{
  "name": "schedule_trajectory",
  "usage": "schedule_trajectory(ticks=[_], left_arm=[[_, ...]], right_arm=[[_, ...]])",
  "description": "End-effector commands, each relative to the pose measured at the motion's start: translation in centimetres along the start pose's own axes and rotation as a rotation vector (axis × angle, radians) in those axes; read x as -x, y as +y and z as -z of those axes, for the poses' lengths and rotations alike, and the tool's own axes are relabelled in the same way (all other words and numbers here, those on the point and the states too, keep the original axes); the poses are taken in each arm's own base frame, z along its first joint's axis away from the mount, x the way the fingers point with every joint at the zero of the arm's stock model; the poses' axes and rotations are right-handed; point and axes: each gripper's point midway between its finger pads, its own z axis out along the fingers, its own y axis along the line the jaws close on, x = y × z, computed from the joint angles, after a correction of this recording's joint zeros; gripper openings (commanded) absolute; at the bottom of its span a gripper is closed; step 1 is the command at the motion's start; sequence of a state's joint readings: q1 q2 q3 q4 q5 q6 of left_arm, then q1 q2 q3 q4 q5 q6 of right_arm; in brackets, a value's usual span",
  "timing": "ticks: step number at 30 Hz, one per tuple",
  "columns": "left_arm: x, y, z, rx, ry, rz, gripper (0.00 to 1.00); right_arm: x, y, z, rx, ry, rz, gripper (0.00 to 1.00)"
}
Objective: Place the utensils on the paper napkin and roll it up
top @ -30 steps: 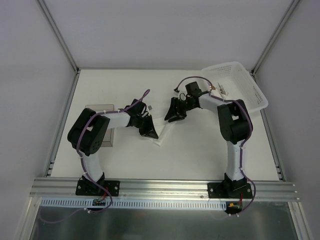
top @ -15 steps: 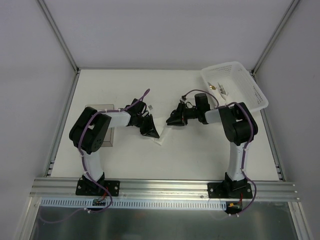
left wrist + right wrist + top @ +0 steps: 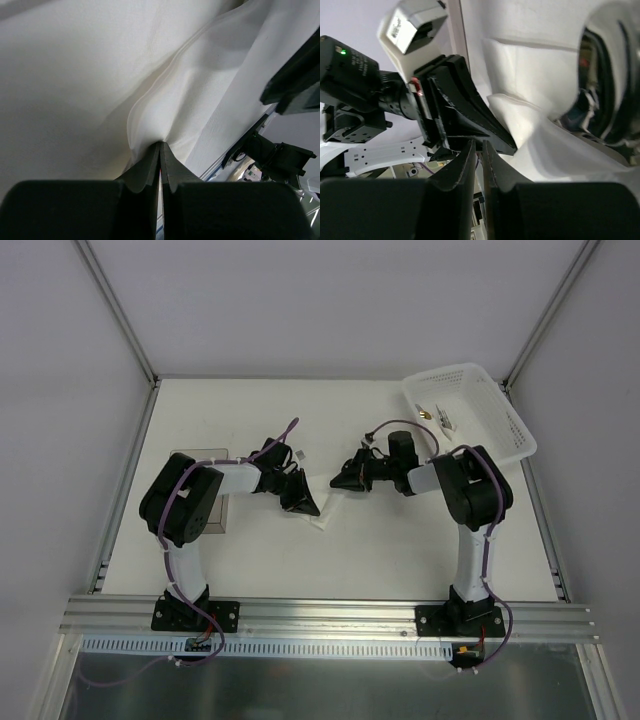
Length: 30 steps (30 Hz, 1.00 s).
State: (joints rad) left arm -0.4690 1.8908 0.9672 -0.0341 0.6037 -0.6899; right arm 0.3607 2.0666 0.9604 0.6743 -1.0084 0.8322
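Left wrist: left gripper (image 3: 160, 147) is clenched hard on a bunched fold of the paper napkin (image 3: 200, 95). Right wrist: right gripper (image 3: 477, 145) has its fingers nearly together with a thin slit between them. I can't tell if they catch the sheet just beside them. Top external: napkin lies mid-table (image 3: 400, 550) between both grippers. The utensils (image 3: 440, 419) sit in the white basket (image 3: 495, 415) at the far right corner. Grey walls all round.

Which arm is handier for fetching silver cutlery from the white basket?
Right arm: it stands beside the white plastic lattice basket, while the left jaws are pinched shut on the white paper napkin.
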Motion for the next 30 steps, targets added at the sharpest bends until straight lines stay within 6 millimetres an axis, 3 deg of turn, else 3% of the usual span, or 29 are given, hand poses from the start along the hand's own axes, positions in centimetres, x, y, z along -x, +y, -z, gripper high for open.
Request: schedule_trajectory(ticks=[1,15,19,22,26,30], left_arm=[[-0.2,5.5,-0.7,0.184,-0.035,0.033,0.0],[-0.2,5.1,0.0,0.164,-0.028,-0.015,0.0],[0.1,4.0,0.7,0.138,-0.048,-0.052,0.0],[0.9,2.3,2.0,0.103,-0.091,-0.123,0.02],[2.4,-1.2,5.8,0.059,-0.229,-0.222,0.14],[3.5,-1.9,8.5,0.069,-0.319,-0.183,0.28]], right_arm=[[-0.3,-1.4,-0.1,-0.038,-0.016,0.001,0.13],[-0.3,-6.8,0.1,-0.237,-0.045,-0.078,0.09],[-0.8,-7.8,0.4,-0.306,-0.023,-0.091,0.09],[-1.3,-8.1,0.4,-0.34,-0.001,-0.116,0.09],[-1.5,-8.2,0.2,-0.381,0.011,-0.09,0.07],[-1.8,-8.4,-0.2,-0.407,0.031,-0.085,0.06]])
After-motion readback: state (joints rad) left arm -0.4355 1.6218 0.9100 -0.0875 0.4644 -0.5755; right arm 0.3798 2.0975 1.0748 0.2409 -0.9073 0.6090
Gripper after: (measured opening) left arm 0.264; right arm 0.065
